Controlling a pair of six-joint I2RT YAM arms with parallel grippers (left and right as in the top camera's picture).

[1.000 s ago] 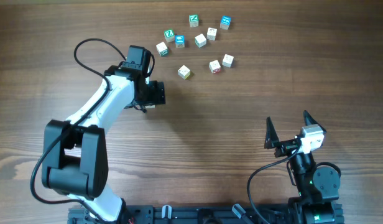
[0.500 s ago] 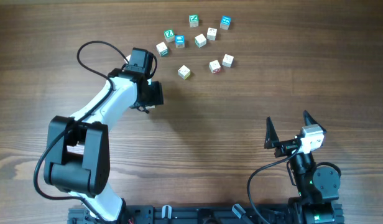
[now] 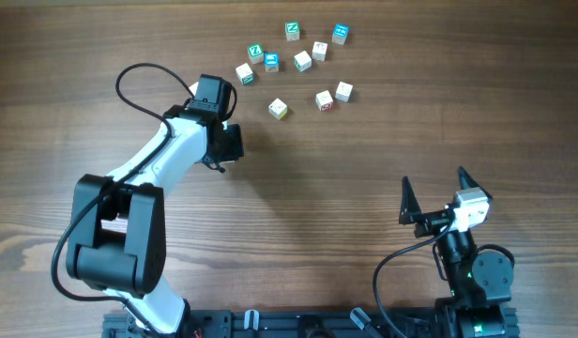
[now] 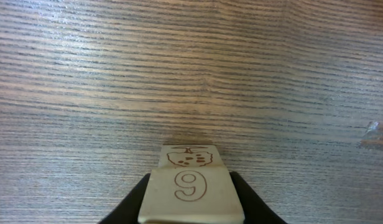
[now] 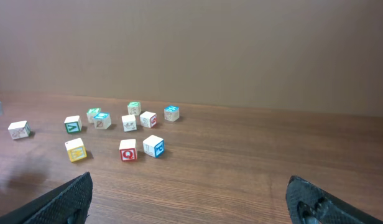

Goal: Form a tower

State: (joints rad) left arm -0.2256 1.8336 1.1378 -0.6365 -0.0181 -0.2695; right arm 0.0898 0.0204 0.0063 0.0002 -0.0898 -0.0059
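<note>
My left pincer (image 4: 190,179) is clenched on one pale cube (image 4: 190,191). The dark fingers (image 4: 134,205) lie against its two side faces, the face printed with a 9 is turned toward my wrist, and a face with a drawn fruit shows beyond it. The held cube sits atop another, a tower of two. I judge this cube to be a piece for it. It sits to the left of the loose cubes (image 3: 302,60), apart from them.

The cube looks like light, stiff wood with smooth, flat faces, so I expect it neither to crush nor to sag. The smooth sides may slip if I squeeze off-centre. The place to hold it is where I have it: two opposite side faces, with the underside left free to land flat. A stack of such small cubes will likely be tippy, so each must come down square.

From overhead my own wrist covers the cube completely. The wrist view cuts off its lower edge and my fingertips. A pale corner behind my arm may be another cube, though I cannot be sure.

My right pincer (image 3: 432,199) sits spread wide and empty, well away.
</note>
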